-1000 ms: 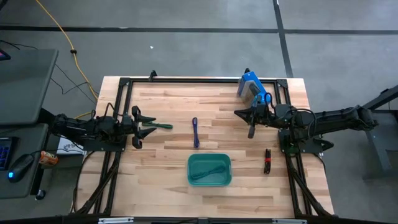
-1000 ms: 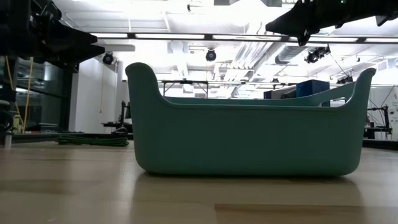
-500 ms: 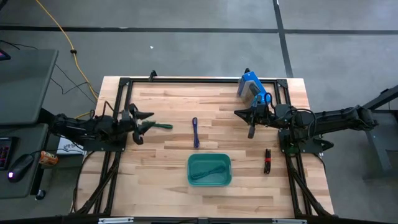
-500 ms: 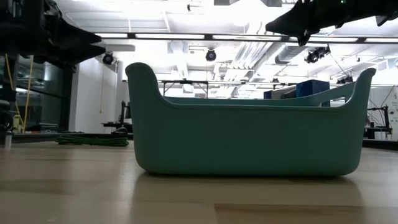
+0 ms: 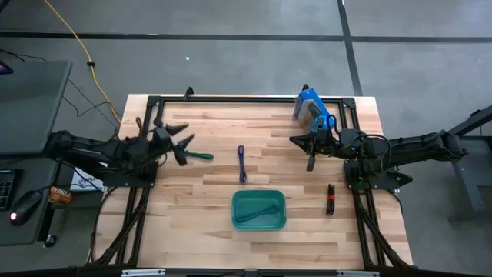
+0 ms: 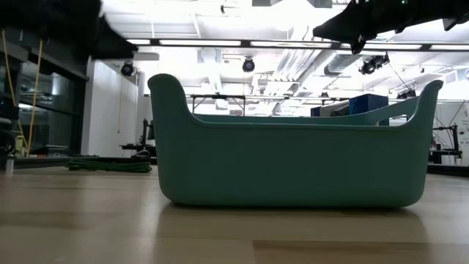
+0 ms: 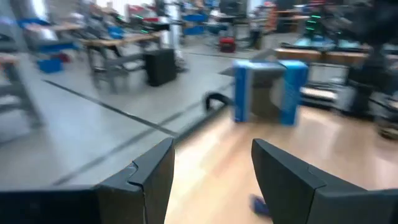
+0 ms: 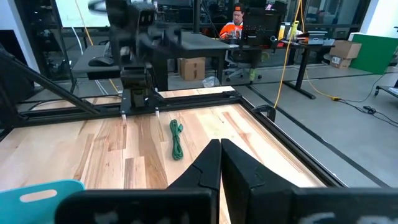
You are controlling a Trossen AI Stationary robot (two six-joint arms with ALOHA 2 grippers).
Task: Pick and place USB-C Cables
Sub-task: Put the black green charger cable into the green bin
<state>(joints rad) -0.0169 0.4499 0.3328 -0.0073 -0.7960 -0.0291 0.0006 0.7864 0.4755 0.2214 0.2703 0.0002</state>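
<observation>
1. Four cables are seen on the table (image 5: 207, 223): the green cable (image 5: 201, 156) at 9 o'clock, the purple cable (image 5: 241, 163) near the centre, the teal cable (image 5: 260, 210) inside the tub (image 5: 237, 216) at 6 o'clock, the red-and-black cable (image 5: 330, 198) at 4 o'clock.
2. Bare wood is left between the cables and along the 6 o'clock edge; a blue box (image 5: 309, 105) is stood at the 1 o'clock corner.
3. The left gripper (image 5: 181, 141) is held with its fingers (image 7: 152, 177) spread wide, empty, beside the green cable's 9 o'clock end.
4. The right gripper (image 5: 310, 160) is kept closed on nothing, at 2 o'clock, near the box.
5. Since the earlier frame, the left gripper has been raised and turned away from the green cable; the right arm has not been moved.
</observation>
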